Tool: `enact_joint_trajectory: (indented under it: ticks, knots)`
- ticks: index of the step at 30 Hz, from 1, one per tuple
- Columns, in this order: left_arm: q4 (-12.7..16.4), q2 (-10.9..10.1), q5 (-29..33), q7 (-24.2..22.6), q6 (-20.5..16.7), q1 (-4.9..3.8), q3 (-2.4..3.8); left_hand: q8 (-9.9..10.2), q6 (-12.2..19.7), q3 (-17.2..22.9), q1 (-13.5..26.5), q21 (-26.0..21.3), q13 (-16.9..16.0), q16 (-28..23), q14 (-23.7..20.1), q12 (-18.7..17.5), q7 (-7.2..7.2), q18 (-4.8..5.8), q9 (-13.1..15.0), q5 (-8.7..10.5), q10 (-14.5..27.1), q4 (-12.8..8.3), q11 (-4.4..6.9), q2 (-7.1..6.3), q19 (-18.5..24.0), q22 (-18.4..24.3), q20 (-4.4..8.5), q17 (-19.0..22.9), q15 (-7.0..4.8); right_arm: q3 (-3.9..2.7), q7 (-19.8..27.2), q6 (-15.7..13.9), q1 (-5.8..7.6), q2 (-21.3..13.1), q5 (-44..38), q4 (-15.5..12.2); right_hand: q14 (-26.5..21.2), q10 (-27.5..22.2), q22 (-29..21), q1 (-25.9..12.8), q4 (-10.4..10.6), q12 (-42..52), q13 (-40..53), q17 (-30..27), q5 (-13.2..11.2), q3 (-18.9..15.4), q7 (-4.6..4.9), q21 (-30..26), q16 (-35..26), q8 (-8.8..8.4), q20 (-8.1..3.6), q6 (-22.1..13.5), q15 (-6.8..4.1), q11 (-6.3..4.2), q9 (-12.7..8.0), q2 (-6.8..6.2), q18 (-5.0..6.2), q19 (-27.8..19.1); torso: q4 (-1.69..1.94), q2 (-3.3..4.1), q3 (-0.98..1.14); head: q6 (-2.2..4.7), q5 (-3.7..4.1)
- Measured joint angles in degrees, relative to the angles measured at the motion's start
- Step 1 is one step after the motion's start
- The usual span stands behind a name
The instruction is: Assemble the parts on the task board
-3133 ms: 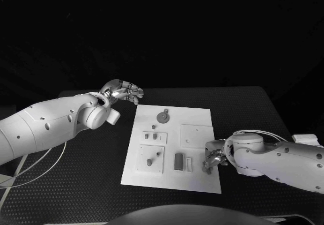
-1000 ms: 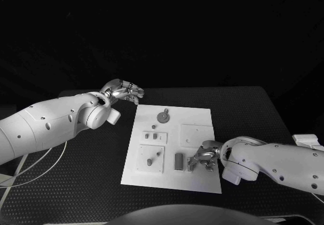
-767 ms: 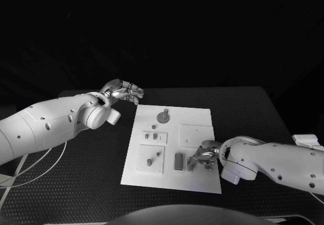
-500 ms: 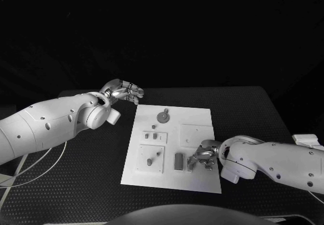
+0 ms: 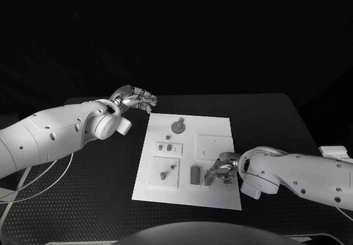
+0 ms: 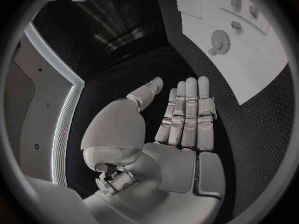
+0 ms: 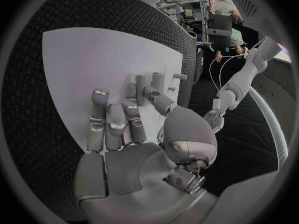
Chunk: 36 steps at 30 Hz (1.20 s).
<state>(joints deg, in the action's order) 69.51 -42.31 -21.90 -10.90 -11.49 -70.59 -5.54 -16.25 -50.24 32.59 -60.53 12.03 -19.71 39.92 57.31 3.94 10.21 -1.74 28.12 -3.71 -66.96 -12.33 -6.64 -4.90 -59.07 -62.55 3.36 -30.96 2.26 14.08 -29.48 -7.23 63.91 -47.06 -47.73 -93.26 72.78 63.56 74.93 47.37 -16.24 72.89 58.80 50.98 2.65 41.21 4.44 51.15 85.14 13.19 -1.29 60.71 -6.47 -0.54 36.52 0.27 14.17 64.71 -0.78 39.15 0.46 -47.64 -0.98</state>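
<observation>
The white task board (image 5: 215, 130) lies in the middle of the table. On it are a round gear-like part (image 5: 179, 126), two small parts (image 5: 163, 148), a peg part (image 5: 162, 176), a dark block (image 5: 194, 175) and a slim pale piece (image 5: 206, 177). My right hand (image 5: 223, 172) hovers low over the board's near right area, its fingers apart and reaching toward the slim piece and dark block (image 7: 140, 82); a small part is held in it (image 7: 124, 129). My left hand (image 5: 135, 98) stays off the board's far left corner, fingers straight, holding nothing (image 6: 181, 129).
Black textured table (image 5: 88, 173) surrounds the board on all sides. A thin cable (image 5: 44, 184) loops under my left arm at the table's left. The board (image 6: 249, 59) and gear part (image 6: 219, 39) lie ahead of my left hand.
My right hand has moved from the board's right edge leftward over its near right area, close to the slim piece. Over the last second it barely shifted. The left hand stayed still.
</observation>
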Motion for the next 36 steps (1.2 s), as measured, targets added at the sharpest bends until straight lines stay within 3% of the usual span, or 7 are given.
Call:
enact_joint_trajectory:
  ticks: [12, 20, 24, 30, 33, 36]
  knots:
    - [-0.01, 0.01, 0.0, 0.01, 0.04, 0.0, 0.0, -0.21, 0.0, -0.15, 0.0, -0.1, 0.0, -0.02, 0.0, 0.0, 0.0, 0.02, 0.0, 0.0, 0.0, 0.15, 0.0, 0.0, 0.0, 0.01, 0.0, -0.06, 0.0, 0.0, -0.16, 0.28, 0.0, 0.06, -0.04, 0.0, -0.01, 0.0, -0.01, -0.07, 0.3, 0.02, -0.05, -0.04, 0.0, -0.01, 0.0, 0.0, 0.0, 0.01, 0.09, 0.0, 0.02, 0.0, -0.06, -0.07, 0.0, 0.07, 0.01, -0.01, -0.01, -0.03, -0.09]
    - [-0.02, 0.04, 0.0, 0.02, 0.06, 0.0, 0.0, -0.21, 0.0, -0.15, 0.0, -0.23, 0.0, -0.23, 0.0, 0.0, 0.0, 0.04, 0.01, 0.0, 0.0, 0.15, 0.0, 0.0, 0.0, -0.04, 0.0, -0.05, 0.0, 0.03, -0.16, 0.27, -0.03, 0.26, -0.04, 0.28, -0.08, 0.01, -0.01, -1.2, 0.75, -0.21, -0.05, -0.33, 0.0, -0.21, 0.0, 0.0, -0.24, -0.05, 0.1, 0.0, 0.09, 0.0, -0.12, -1.2, 0.0, 0.06, 0.01, -0.01, -0.02, 0.06, -0.19]
    - [-0.02, 0.03, 0.0, 0.03, 0.06, 0.0, 0.0, -0.21, 0.0, -0.15, 0.0, -0.23, 0.0, -0.23, 0.0, 0.0, 0.0, 0.05, -0.05, 0.0, 0.0, 0.15, 0.0, 0.0, 0.0, -0.04, 0.0, -0.06, 0.0, 0.11, -0.16, 0.26, -0.11, 0.33, -0.11, 0.38, -0.34, 0.0, -0.01, -1.7, 1.56, -0.26, -0.05, -1.0, 0.01, -0.05, -0.21, 0.0, -0.51, -0.95, 0.1, -0.21, 0.33, 0.0, -0.71, -3.24, 0.0, 0.06, 0.01, -0.02, -0.01, 0.15, -0.24]
    - [-0.01, 0.03, 0.0, 0.04, 0.06, 0.0, 0.0, -0.21, 0.0, -0.15, 0.0, -0.23, 0.05, -0.23, 0.0, 0.0, 0.0, 0.06, -0.05, 0.0, 0.0, 0.15, 0.0, 0.0, 0.0, -0.04, 0.0, -0.11, 0.0, 0.14, -0.18, 0.45, -0.13, 0.38, -0.36, 0.39, -1.36, -1.0, -0.02, -2.53, 4.49, -0.59, -0.04, -1.46, 0.02, 0.67, -0.65, -0.33, -0.91, -1.73, 0.2, -1.04, 0.85, 1.0, -1.09, -8.62, 0.0, -0.04, 0.0, -0.02, 0.01, 0.16, -0.34]
    - [-0.01, 0.04, 0.0, 0.05, 0.06, 0.0, 0.0, -0.21, 0.0, -0.15, 0.0, -0.23, 0.05, -0.23, 0.0, 0.0, 0.0, 0.07, -0.05, 0.0, 0.0, 0.15, 0.0, 0.0, 0.0, -0.04, 0.0, -0.11, 0.0, 0.11, -0.17, 0.65, -0.11, 0.38, -0.45, 0.37, -1.36, -1.04, -0.02, -2.41, 5.66, -0.59, -0.04, -1.46, 0.02, 1.26, -0.64, -0.57, -0.91, -2.03, 0.2, -1.23, 0.85, 1.04, -1.09, -9.99, 0.0, -0.05, -0.02, -0.02, 0.02, 0.16, -0.34]
    - [0.0, 0.04, 0.0, 0.06, 0.07, 0.0, 0.0, -0.21, 0.0, -0.15, 0.0, -0.23, 0.05, -0.23, 0.0, 0.0, 0.0, 0.04, -0.05, 0.0, 0.0, 0.15, 0.0, 0.0, 0.0, -0.04, 0.0, -0.1, 0.0, 0.1, -0.14, 0.72, -0.11, 0.37, -0.5, 0.37, -1.36, -1.04, -0.02, -2.24, 6.01, -0.59, -0.02, -1.46, 0.02, 1.44, -0.61, -0.66, -0.91, -2.04, 0.21, -1.27, 0.85, 1.04, -1.09, -10.24, 0.0, -0.05, -0.03, -0.02, 0.01, 0.13, -0.35]
